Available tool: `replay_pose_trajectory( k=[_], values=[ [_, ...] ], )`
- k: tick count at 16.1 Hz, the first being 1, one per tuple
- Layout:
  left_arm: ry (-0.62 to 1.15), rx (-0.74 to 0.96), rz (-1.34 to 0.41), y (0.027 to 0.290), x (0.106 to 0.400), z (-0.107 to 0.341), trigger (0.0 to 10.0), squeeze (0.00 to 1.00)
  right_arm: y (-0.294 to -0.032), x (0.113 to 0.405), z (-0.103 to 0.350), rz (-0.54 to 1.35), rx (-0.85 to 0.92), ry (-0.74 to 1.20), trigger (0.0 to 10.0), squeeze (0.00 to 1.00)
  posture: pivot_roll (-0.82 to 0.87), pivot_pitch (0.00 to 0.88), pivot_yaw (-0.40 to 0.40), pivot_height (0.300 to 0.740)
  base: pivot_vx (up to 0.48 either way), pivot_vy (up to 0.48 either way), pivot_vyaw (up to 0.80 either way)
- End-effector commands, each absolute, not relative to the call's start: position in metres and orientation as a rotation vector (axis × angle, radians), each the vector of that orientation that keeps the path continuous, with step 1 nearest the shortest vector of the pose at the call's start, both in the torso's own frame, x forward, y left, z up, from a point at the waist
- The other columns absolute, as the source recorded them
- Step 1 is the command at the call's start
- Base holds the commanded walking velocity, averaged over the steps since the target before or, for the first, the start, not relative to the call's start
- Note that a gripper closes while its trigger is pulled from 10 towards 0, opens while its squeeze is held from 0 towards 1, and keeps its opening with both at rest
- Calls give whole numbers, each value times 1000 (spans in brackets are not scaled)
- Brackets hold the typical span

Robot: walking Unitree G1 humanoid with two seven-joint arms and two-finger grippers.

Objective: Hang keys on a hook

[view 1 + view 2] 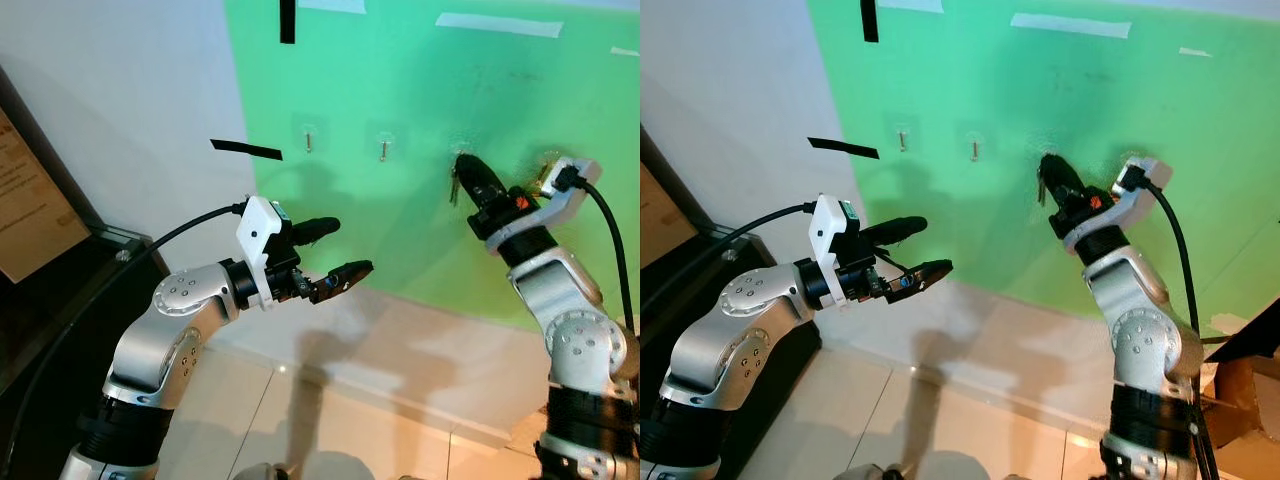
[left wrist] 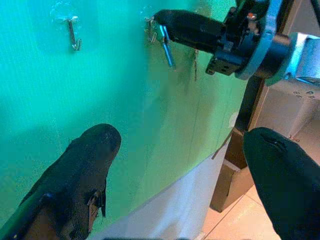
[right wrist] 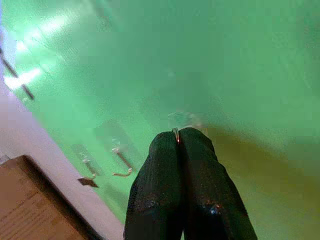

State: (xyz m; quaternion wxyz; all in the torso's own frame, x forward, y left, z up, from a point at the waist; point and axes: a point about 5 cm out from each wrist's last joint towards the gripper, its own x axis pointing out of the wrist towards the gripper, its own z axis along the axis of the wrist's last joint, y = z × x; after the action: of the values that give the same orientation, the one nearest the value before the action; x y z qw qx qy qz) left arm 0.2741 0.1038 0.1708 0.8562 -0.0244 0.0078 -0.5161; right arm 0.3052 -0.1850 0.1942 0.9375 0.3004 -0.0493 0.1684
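Observation:
A green board (image 1: 430, 90) on the wall carries small metal hooks, two of them free (image 1: 309, 138) (image 1: 384, 149). My right gripper (image 1: 464, 163) is raised to the board at a third hook (image 2: 150, 28), its tips against it. It is shut on the keys (image 2: 167, 47), which dangle below the fingertips (image 1: 453, 188). In the right wrist view the fingers (image 3: 165, 165) are pressed together with a bit of metal ring (image 3: 175, 134) at their tip. My left gripper (image 1: 338, 249) hovers open and empty, lower and to the left of the hooks, apart from the board.
Black tape strips (image 1: 246, 150) (image 1: 288, 20) and white tape (image 1: 498, 24) are stuck on the wall. A dark cabinet (image 1: 60, 300) stands at the left. A cardboard box (image 1: 1240, 390) sits low right. Tiled floor (image 1: 330, 410) lies below.

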Motion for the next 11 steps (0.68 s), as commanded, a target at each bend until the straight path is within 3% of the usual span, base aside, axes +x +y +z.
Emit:
replay_pose_trajectory(
  k=[1,5,11],
  values=[
    [11,-34,-1088,105,276,174,10000,0,-185,308,193,325,597,-94,10000,0,-51,0,66,740,0,0,0],
    [13,-27,-1088,104,276,173,10000,0,-197,315,179,189,546,-32,10000,0,-51,0,65,740,0,0,0],
    [18,-17,-1091,103,275,171,10000,0,-213,308,173,149,469,-9,10000,0,-55,0,62,740,0,0,0]
  ],
)
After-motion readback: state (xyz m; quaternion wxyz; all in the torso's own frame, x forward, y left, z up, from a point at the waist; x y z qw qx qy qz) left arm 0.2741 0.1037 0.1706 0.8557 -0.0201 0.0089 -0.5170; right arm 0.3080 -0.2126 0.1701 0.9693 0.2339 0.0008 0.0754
